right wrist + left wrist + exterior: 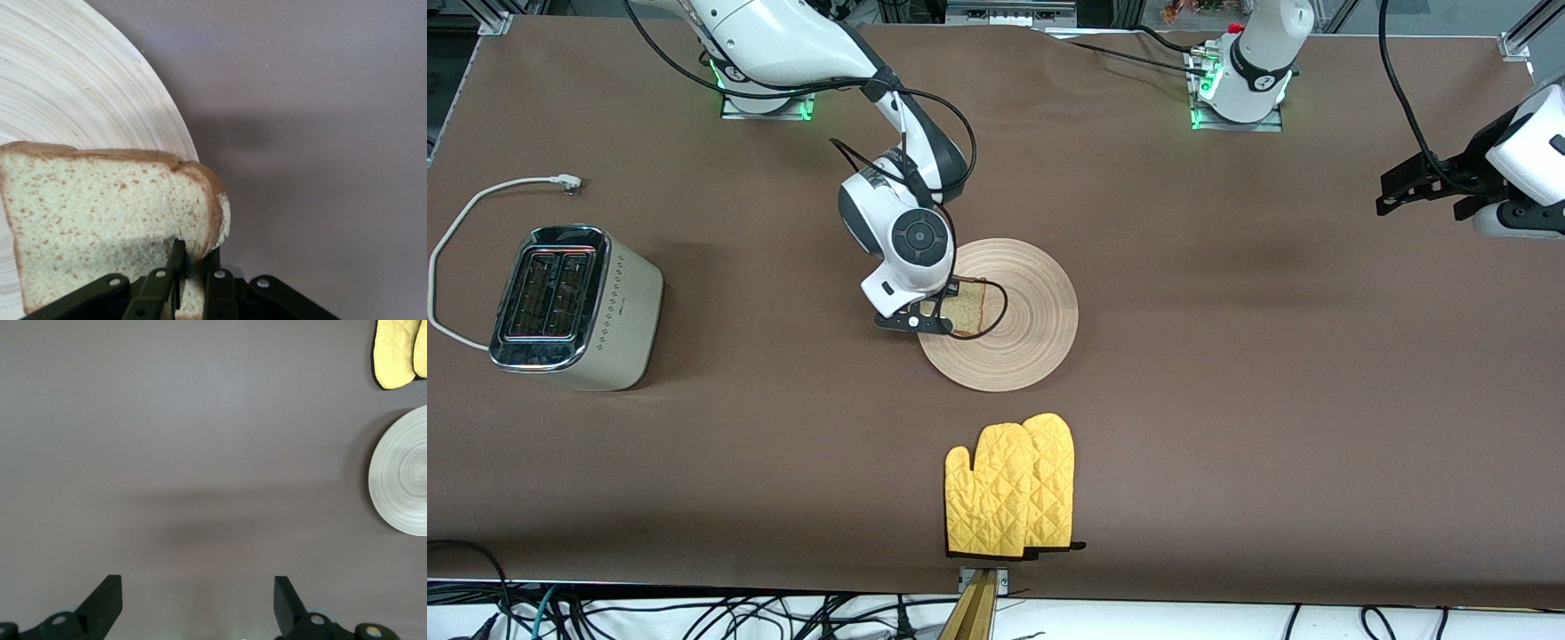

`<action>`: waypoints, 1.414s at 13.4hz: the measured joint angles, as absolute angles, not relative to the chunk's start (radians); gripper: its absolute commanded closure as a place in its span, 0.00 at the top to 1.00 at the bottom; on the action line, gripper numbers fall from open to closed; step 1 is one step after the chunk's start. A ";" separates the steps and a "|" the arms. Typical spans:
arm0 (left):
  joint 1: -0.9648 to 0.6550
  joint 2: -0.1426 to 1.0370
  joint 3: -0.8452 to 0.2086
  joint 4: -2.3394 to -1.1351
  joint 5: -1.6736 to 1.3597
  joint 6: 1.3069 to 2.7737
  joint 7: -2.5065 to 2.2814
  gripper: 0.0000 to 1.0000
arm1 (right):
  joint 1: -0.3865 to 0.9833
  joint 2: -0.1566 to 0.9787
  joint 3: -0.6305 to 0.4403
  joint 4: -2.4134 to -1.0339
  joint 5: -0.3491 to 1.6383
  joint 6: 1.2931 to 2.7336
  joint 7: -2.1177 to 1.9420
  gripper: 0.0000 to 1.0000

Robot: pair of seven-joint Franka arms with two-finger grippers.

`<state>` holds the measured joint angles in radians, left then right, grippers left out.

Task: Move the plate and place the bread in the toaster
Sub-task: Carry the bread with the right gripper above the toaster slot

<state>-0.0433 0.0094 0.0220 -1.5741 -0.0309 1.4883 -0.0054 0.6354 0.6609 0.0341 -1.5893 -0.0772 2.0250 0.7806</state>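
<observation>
- Front view: right pincer (932,313) pinches the bread (966,307) over the plate (1023,356), mid-frame.
- Left pincer (1392,197) waits spread, frame's right edge.

My table (1227,373) is covered edge to edge in a plain brown mat, with faint ripples in it near the edge where my bases stand. Lighting is soft and even, leaving only blurred shadows on the mat. A pair of yellow quilted oven mitts (1009,487) lies flat near the middle of the edge closest to the front camera. Past that edge, black cables (694,618) trail across a white surface. Silver aluminium frame brackets (1516,43) sit at the corners of the base-side edge, and dark clutter fills the room there.
</observation>
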 measured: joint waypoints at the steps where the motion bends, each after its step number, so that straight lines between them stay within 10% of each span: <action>1: -0.043 0.009 0.022 -1.574 -0.031 1.488 -0.005 1.00 | 0.635 0.660 0.033 -1.583 -0.095 2.005 0.781 0.00; 9: -0.023 0.009 0.027 -1.574 -0.031 1.488 -0.005 1.00 | 0.621 0.571 -0.084 -1.422 -0.120 1.725 0.698 0.00; 19: -0.022 0.009 0.025 -1.575 -0.031 1.488 -0.005 1.00 | 0.607 0.432 -0.582 -1.402 -0.136 1.456 0.174 0.00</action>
<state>-0.0221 0.0094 0.0250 -1.5746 -0.0309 1.4882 -0.0047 0.6070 0.4319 -0.5823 -1.4021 -0.1362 1.4562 0.1736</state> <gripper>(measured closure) 0.000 0.850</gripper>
